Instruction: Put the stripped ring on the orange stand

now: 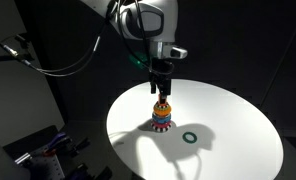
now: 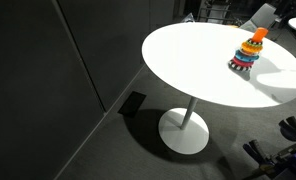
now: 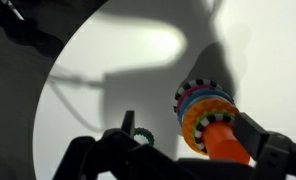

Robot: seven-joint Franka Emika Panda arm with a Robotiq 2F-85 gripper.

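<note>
The orange stand (image 3: 225, 146) rises from a stack of coloured rings on the white round table (image 1: 228, 120). It also shows in both exterior views (image 1: 162, 105) (image 2: 256, 38). The stripped ring (image 3: 206, 122), black and white, sits around the peg on top of the yellow ring. My gripper (image 3: 188, 128) is open, with one finger on each side of the peg and nothing in it. In an exterior view the gripper (image 1: 161, 90) hangs straight above the stack.
A plain dark green ring (image 1: 191, 137) lies flat on the table beside the stack; it also shows in the wrist view (image 3: 143, 135). The table's pedestal base (image 2: 184, 131) stands on grey floor. Dark curtains surround the scene.
</note>
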